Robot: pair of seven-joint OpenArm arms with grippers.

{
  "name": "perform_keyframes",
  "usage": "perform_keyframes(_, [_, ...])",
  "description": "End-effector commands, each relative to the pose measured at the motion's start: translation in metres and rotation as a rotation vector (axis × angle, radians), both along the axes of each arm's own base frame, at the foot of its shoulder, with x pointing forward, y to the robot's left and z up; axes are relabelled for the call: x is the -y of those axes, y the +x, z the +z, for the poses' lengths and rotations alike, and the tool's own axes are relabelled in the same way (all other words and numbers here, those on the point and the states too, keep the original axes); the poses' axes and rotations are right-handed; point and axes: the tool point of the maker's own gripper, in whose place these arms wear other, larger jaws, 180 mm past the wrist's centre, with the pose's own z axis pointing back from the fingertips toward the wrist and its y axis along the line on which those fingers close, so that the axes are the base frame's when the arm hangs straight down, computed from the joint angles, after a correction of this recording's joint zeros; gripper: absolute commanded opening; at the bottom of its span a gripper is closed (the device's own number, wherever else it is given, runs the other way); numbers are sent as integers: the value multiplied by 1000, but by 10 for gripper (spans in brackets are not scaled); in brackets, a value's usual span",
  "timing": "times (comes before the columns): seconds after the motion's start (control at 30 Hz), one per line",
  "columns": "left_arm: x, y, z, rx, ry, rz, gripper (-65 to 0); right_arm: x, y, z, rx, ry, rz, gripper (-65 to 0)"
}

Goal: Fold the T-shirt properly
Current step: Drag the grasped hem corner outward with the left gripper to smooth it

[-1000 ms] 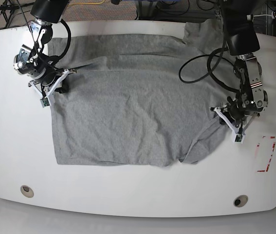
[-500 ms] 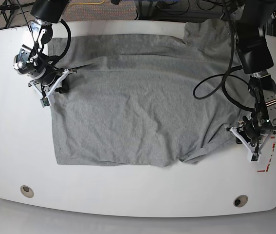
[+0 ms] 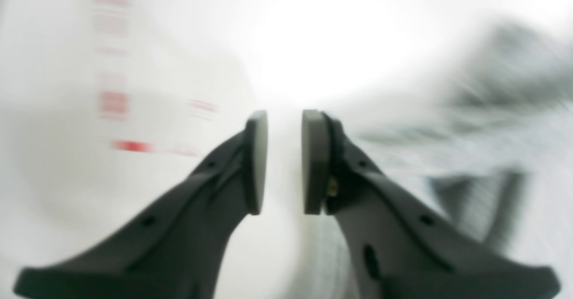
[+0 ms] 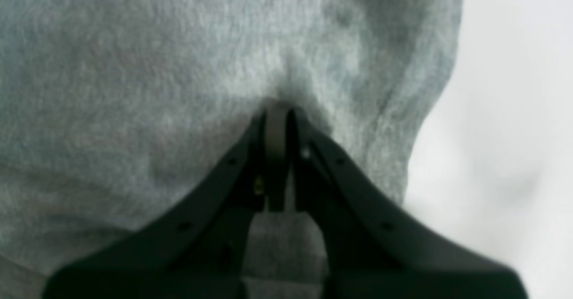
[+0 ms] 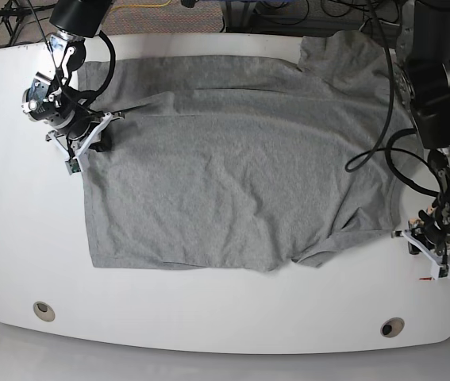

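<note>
The heather-grey T-shirt (image 5: pixel 225 175) lies spread on the white table (image 5: pixel 18 238), plain side up. My right gripper (image 5: pixel 112 119) is at its left edge near a sleeve. In the right wrist view this gripper (image 4: pixel 277 106) is shut on a pinch of the T-shirt (image 4: pixel 179 66). My left gripper (image 5: pixel 407 236) is at the shirt's front-right corner. The blurred left wrist view shows this gripper (image 3: pixel 284 115) with a narrow gap between its pads, only bare table in the gap, and the T-shirt (image 3: pixel 506 111) off to the right.
Red tape marks (image 5: pixel 429 278) lie on the table just beyond the left gripper, smeared red (image 3: pixel 130 146) in the left wrist view. Two round holes (image 5: pixel 44 310) (image 5: pixel 392 326) sit near the front edge. A black arm cable (image 5: pixel 367 151) loops over the shirt's right side.
The left gripper has moved toward the front right, drawing the shirt's right lower corner outward, and its jaws have parted slightly. The right gripper has not moved.
</note>
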Motion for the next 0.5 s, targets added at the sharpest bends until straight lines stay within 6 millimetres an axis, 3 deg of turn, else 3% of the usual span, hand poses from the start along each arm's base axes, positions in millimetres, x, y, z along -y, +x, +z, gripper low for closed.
perform_keyframes(0.0, [-14,23,34,111,-5,14,-468,10,-19,-14,-105,-62,2,-631])
perform_keyframes(0.13, [-15,30,43,155,-11,18,-435,10,-18,-13,-102,-63,3,-631])
perform_keyframes(0.3, [-14,31,57,162,1,11,-324,10,-17,-11,-96,-65,4,-631])
perform_keyframes(0.4, [-10,26,69,135,26,-1,-250,11,-13,-4,-76,-75,7,-631])
perform_keyframes(0.47, [-3,15,65,96,30,-34,-221,11,-10,0,-62,-82,10,-629])
